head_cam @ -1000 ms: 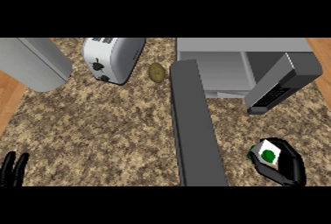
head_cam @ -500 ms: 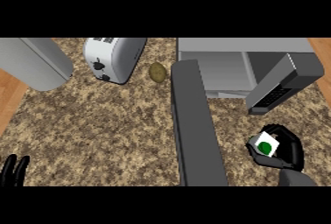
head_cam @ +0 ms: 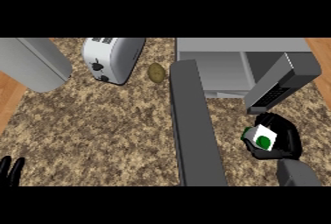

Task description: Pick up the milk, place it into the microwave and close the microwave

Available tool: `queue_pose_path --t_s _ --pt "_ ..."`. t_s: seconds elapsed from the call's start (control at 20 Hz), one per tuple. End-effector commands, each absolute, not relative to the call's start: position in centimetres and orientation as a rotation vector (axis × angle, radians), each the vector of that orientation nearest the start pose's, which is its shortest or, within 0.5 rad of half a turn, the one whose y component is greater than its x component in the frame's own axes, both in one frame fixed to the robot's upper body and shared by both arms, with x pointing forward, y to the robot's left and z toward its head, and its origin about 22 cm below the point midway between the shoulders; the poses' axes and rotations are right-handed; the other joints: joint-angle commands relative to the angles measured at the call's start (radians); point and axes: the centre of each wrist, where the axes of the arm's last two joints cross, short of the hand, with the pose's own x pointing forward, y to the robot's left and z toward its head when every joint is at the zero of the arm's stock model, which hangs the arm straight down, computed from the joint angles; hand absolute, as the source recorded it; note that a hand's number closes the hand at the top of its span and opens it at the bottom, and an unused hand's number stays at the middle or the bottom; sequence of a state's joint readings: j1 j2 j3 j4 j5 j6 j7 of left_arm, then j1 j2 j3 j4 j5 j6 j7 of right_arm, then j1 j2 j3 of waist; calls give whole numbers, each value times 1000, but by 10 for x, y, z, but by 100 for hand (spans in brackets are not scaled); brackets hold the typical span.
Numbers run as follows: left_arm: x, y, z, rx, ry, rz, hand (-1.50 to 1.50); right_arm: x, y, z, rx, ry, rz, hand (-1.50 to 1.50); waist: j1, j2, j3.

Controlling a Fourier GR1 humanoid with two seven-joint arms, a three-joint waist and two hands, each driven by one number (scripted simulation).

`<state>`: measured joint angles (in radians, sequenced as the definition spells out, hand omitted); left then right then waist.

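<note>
A speckled brown stone counter [head_cam: 97, 131] fills the view, with wood floor showing at the left and right edges. At the back stand a toaster [head_cam: 111, 57], a small brownish potato [head_cam: 156, 72] just beside it, and a grey curved object [head_cam: 32, 61] at the far left that cannot be identified. The microwave [head_cam: 223, 65] sits at the upper right with its door [head_cam: 194, 127] swung wide open toward the viewer, so that the grey cavity is exposed. The milk [head_cam: 263, 138], a small white carton with a green round mark, is held off the counter to the right of the door, just below the microwave's control-panel side, and the right hand [head_cam: 281, 142] is curled round it from behind and beneath. The left hand [head_cam: 10, 170] is seen only at the lower left edge, fingers straight and up, resting. The carton is judged light and fairly stiff (though its thin walls may dent if squeezed); a hold across its flat sides at mid-height seems most suitable, and it should be kept upright while it is passed into the cavity.
</note>
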<state>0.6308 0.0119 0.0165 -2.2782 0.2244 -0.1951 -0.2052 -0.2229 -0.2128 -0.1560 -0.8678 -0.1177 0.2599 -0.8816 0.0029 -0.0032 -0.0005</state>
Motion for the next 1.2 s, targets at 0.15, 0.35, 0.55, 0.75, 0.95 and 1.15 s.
queue_pose_path --t_s 0.15,0.35,0.55,0.75,0.95,1.15 --pt "73 281 83 -19 -1932 131 -150 266 -282 -43 147 -2050 90 150 -2 -2 -1" --pt "91 274 76 -43 -1934 133 -150 301 -262 -28 18 -2043 163 150 3 2 0" --pt "97 289 76 -22 -1946 117 -150 329 -247 -6 -9 -1995 163 150 6 4 0" --pt "95 295 62 -23 -1938 131 -150 370 -226 12 -35 -1971 198 150 18 7 1" --pt "92 283 71 -24 -1918 119 -150 394 -222 6 -49 -1952 186 150 28 10 2" --pt "94 308 65 -41 -1914 121 -150 411 -198 13 -52 -1943 232 150 32 12 1"
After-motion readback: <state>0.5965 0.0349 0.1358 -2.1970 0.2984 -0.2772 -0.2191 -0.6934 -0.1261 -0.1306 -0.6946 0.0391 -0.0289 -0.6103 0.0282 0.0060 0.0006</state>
